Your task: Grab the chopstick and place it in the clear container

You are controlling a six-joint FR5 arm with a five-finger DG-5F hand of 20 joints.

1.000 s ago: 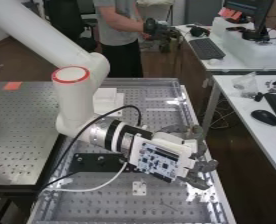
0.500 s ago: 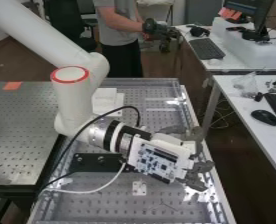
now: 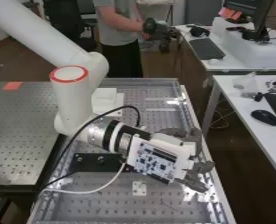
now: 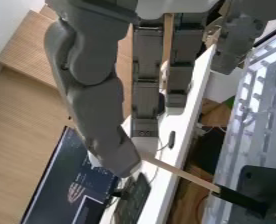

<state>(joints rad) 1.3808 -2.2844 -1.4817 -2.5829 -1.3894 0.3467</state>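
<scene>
Over the right edge of the bench, the hand hangs at the end of the arm with its thumb and a finger curled toward each other. From above, the hand reaches into the wrist view. A thin light-brown chopstick with a black end section slants away from the tip of the large digit. Its light end passes behind that tip; whether they touch is hidden. The black end lies over or against a dark block at the bench side.
The perforated bench carries a black plate, a white block and a small white bracket. Cables loop beside the arm. A white desk stands right of the bench, with a mouse and a crumpled clear plastic thing.
The hand has shifted slightly leftward and down in the high view, and its digits have changed pose a little. The rest of the arm has hardly moved.
</scene>
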